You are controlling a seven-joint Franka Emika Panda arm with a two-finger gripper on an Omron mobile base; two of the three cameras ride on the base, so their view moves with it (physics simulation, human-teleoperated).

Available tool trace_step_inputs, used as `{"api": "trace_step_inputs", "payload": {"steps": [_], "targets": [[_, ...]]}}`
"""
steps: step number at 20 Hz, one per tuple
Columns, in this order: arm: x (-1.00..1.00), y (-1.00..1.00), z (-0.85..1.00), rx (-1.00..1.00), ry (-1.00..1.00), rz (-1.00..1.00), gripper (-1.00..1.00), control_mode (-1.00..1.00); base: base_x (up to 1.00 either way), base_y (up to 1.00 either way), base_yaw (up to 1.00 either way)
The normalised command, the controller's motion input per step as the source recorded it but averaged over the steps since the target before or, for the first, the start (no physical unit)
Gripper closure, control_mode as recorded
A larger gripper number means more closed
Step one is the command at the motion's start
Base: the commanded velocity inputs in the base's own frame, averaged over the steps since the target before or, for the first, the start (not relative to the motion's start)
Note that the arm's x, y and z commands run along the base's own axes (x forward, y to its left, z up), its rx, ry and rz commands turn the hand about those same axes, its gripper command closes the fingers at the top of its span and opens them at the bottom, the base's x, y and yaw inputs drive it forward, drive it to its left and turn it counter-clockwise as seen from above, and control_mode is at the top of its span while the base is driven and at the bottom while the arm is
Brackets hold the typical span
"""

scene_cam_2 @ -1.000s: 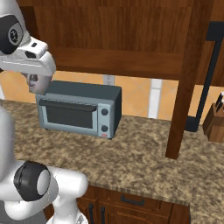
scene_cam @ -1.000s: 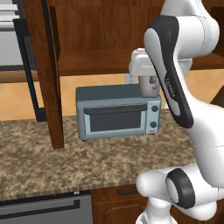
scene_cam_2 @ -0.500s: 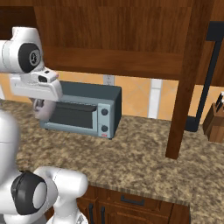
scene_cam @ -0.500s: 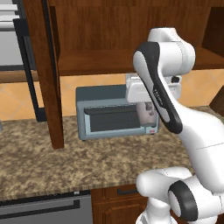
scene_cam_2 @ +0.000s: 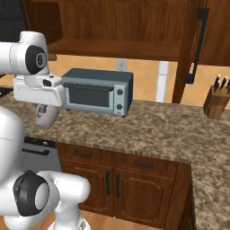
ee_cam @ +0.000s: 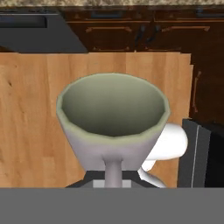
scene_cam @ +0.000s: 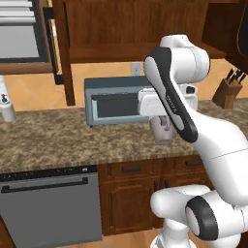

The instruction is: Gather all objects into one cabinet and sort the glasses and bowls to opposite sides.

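The gripper (scene_cam: 163,131) hangs in front of the counter's near edge, pointing down, with a plain grey mug (scene_cam: 163,133) pinched between its fingers. In the left base view the mug shows just below the white hand, in front of the granite counter (scene_cam: 58,140) and below the right part of the toaster oven (scene_cam: 116,101). In the right base view the same mug (scene_cam_2: 46,116) sits under the hand at the left, near the oven's left end and above the counter's near edge (scene_cam_2: 148,130).

The hand view looks straight into the mug (ee_cam: 113,120): its mouth is open towards the camera, the inside greenish-grey, the rim slightly faceted. The fingers are drawn in narrow and clamp the mug's handle at its near side; the handle shows joined to the outer wall below the rim. Past the mug lie the wooden floor (ee_cam: 30,109) and the dark lower cabinet fronts (ee_cam: 144,33).

The wall cabinet (scene_cam: 121,34) hangs above the oven, its broad shelf open. Its tall door with the long black bar handle (scene_cam_2: 197,45) stands at the right in the right base view. A knife block (scene_cam_2: 216,101) stands on the counter at the far right, well apart from the mug. A dishwasher (scene_cam: 48,206) sits under the counter at the left.
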Motion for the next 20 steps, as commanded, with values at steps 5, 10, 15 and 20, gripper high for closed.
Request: {"api": "trace_step_inputs", "payload": {"steps": [5, 10, 15, 20], "targets": [[0.0, 0.0, 0.0, 0.0, 0.0, 0.0, 1.0, 1.0, -1.0, 0.0, 0.0], [0.0, 0.0, 0.0, 0.0, 0.0, 0.0, 1.0, 1.0, -1.0, 0.28, 0.01], [0.0, 0.0, 0.0, 0.0, 0.0, 0.0, 1.0, 1.0, -1.0, 0.96, 0.1], [0.0, 0.0, 0.0, 0.0, 0.0, 0.0, 1.0, 1.0, -1.0, 1.0, 0.22]]}}
